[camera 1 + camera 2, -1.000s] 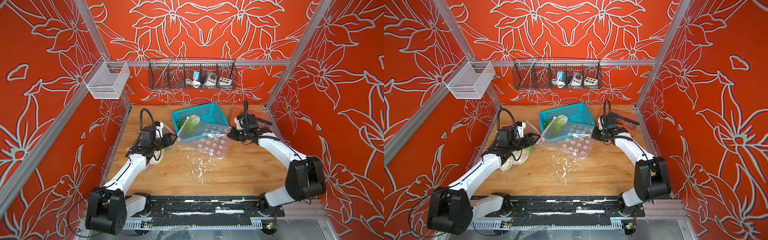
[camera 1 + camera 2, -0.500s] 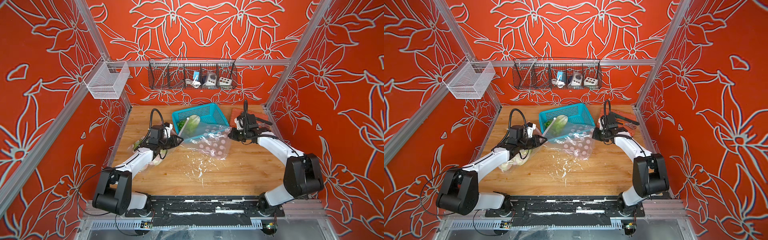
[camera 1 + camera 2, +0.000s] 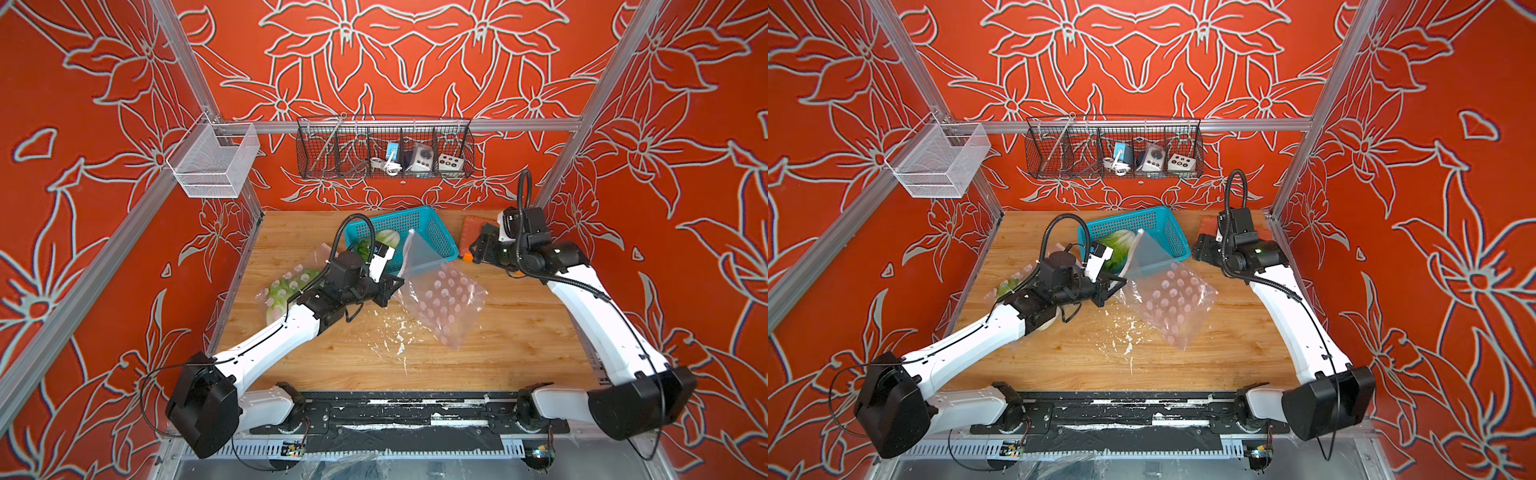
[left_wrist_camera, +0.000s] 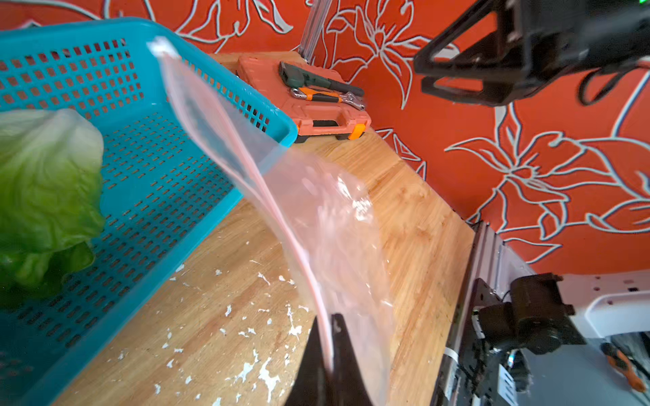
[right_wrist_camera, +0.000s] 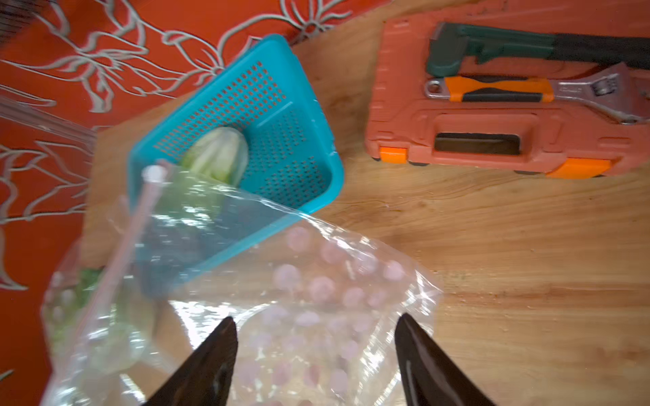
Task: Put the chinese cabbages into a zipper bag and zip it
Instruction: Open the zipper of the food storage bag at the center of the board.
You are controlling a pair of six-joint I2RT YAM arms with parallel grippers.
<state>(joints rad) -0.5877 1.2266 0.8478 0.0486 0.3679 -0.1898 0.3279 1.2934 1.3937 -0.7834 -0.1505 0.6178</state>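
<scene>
Left gripper clamped on the zip, right gripper empty.
Jaws pinch the pink zip edge of the dotted zipper bag, table centre, its upper corner raised over the teal basket at 12 o'clock. Right gripper at 2 o'clock, jaws wide, nothing between. One chinese cabbage in the basket; more chinese cabbage shows through a second dotted bag at 9 o'clock.
</scene>
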